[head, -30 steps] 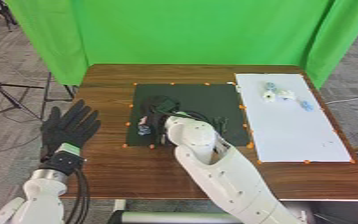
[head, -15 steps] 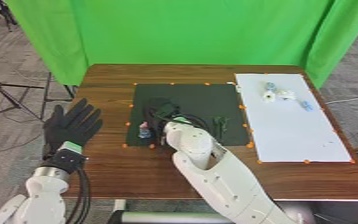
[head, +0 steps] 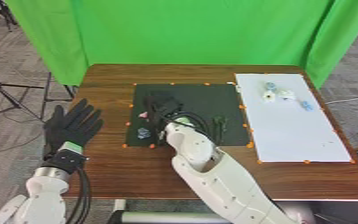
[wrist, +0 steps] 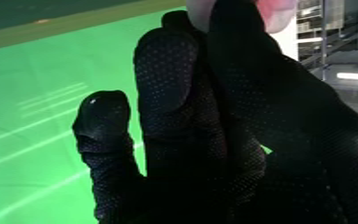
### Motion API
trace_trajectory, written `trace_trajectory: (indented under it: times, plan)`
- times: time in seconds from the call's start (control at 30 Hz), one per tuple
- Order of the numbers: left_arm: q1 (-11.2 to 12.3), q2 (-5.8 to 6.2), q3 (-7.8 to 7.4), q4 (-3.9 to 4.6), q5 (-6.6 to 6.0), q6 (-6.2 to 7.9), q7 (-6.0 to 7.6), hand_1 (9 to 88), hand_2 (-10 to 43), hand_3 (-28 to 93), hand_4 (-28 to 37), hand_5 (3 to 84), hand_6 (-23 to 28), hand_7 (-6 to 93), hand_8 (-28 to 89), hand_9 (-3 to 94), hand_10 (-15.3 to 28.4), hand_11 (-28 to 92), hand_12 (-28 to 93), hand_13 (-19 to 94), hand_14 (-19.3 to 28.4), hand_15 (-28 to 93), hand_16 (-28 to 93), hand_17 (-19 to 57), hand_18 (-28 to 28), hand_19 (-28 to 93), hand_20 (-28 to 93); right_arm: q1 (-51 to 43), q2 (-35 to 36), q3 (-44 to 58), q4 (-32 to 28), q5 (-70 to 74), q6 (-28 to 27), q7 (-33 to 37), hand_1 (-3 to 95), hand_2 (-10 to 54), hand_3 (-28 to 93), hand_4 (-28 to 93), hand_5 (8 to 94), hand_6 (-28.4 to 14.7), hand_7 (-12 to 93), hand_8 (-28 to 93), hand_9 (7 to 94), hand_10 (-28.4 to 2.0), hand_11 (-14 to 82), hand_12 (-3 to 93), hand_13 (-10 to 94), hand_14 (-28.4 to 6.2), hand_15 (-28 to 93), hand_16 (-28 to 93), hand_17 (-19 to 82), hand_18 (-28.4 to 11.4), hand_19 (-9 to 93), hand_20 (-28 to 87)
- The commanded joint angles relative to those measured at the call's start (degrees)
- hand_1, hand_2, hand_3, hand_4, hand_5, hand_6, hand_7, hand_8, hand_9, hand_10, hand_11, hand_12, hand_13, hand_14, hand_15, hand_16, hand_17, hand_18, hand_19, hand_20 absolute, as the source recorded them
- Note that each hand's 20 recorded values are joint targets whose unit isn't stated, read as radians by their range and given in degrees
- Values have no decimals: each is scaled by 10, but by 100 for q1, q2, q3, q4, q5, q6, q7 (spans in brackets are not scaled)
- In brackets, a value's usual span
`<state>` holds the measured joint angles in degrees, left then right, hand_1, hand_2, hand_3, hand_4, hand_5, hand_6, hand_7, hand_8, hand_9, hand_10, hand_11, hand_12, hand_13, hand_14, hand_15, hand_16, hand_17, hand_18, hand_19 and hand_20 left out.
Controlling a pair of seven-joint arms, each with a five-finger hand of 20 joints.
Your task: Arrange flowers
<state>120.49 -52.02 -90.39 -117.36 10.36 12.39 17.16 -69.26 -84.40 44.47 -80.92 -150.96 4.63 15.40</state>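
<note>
Over the left part of the dark mat [head: 206, 102], my right hand [head: 164, 106] has a pink flower [head: 143, 114] at its fingertips. In the right wrist view, the thumb and fingers of my right hand [wrist: 180, 115] come together on the pink flower [wrist: 278, 12], which is partly hidden behind them. A blue flower [head: 143, 133] lies on the mat nearer the front. Some dark green stems [head: 220, 125] are beside the right forearm. On the white sheet [head: 295, 135] are white flowers [head: 270, 96] and two light blue ones [head: 306, 105]. My left hand [head: 71, 125] rests open at the table's left edge.
Orange markers [head: 260, 161] run along the edges of the mat and sheet on the brown table [head: 184, 172]. A green curtain [head: 193, 35] hangs behind the table. A tripod [head: 11, 95] stands on the floor at the left.
The pink flower has moved away from the blue flower, toward the back of the mat, along with my right hand. The blue flower is now more exposed. My left hand has stayed still.
</note>
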Motion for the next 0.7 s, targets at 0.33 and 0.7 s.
trace_trajectory:
  times: [0.33,0.7]
  plan:
    - [-10,-26,21,18,8,-62,0,256,150,704,-283,381,62,148,-102,323,128,190,86,233,138,340,-90,-49,125,332,79,289,-13,250,444,2,-186,478,629,-95,677,-283,756,9,409,77,789,-73,51,284,734,-26,496,448,396,-212,886,422]
    - [-53,-16,88,14,-281,-48,101,257,150,704,-283,383,62,151,-101,326,128,193,88,236,139,348,-89,-51,126,338,82,197,-16,153,172,169,-635,459,624,-95,686,-283,754,9,409,71,784,-75,56,279,728,-27,492,446,389,-214,882,418]
